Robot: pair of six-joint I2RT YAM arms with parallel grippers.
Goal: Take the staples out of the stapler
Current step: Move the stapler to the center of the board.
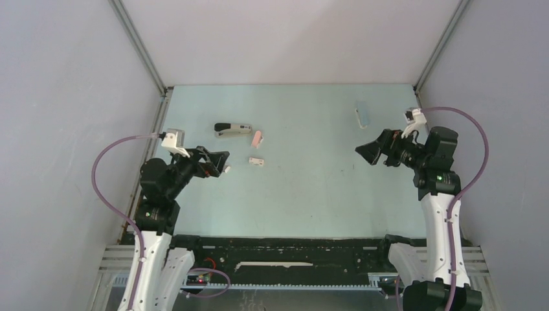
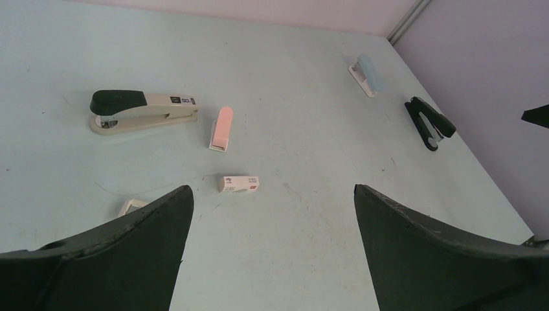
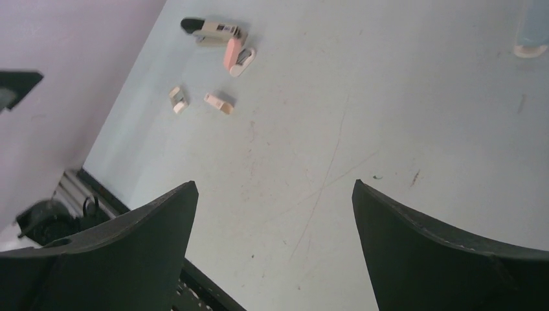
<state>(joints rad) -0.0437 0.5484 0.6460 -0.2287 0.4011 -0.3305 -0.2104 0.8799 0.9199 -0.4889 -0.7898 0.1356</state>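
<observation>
1. The black stapler [image 2: 428, 123] lay on the desk [image 2: 291, 233] at its right side, close to the right wall. It showed only in the left wrist view.
2. The left jaws and the right jaws both stood wide open, held nothing, and hung above the desk.
3. The right arm [image 1: 440, 175] looked much the nearer. The left arm [image 1: 162, 188] sat well apart from the black stapler, across the desk.
4. In the left wrist view its long axis ran slantwise, from upper left to lower right. It seemed to lie on its side with its two limbs parting toward the lower-right end, but it was too small to be sure.
5. The top view did not show it; it was probably hidden under the right arm. The right wrist view pointed away toward the desk's left side, so the gap between it and the right jaws could not be told.
6. No staples were visible; presumably they sat inside.
7. A beige stapler [image 2: 145, 111] with a black head lay near the left arm, so taking the black one as the task's thing was a judgement.
</observation>
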